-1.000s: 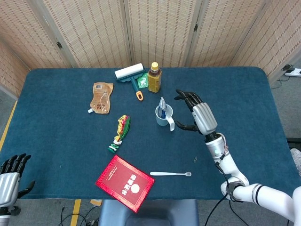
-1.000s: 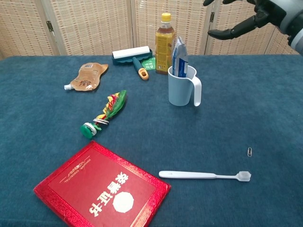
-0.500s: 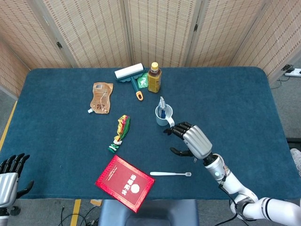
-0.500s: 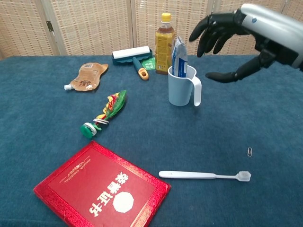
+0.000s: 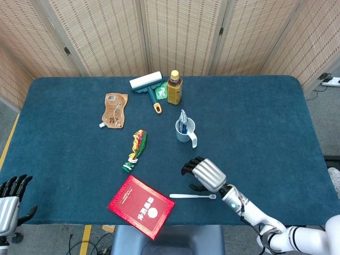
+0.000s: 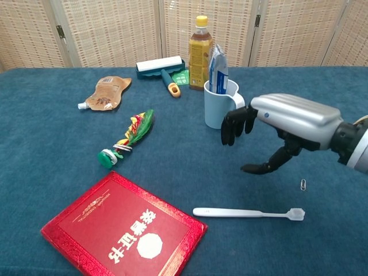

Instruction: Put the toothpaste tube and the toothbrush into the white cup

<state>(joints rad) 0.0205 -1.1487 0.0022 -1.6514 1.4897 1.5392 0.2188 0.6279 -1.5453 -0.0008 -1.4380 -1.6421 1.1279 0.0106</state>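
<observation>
Right hand (image 6: 287, 123) hovers palm down, fingers (image 6: 233, 125) spread and gripping nothing. The toothbrush (image 6: 248, 213) lies flat on the table just below the fingertips, not touching. Beyond the fingers stands the white cup (image 6: 221, 106) with the toothpaste tube (image 6: 218, 70) upright inside. Left hand (image 5: 9, 204) idles with fingers apart at the table's near corner.

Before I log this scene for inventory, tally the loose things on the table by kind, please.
Toothpaste tube in white cup: 2
Toothbrush: 1
Drink bottle: 1
Lint roller: 1
Brown pouch: 1
Green wrapped item: 1
Red booklet: 1
Paper clip: 1
Green packet: 1
Total: 10
</observation>
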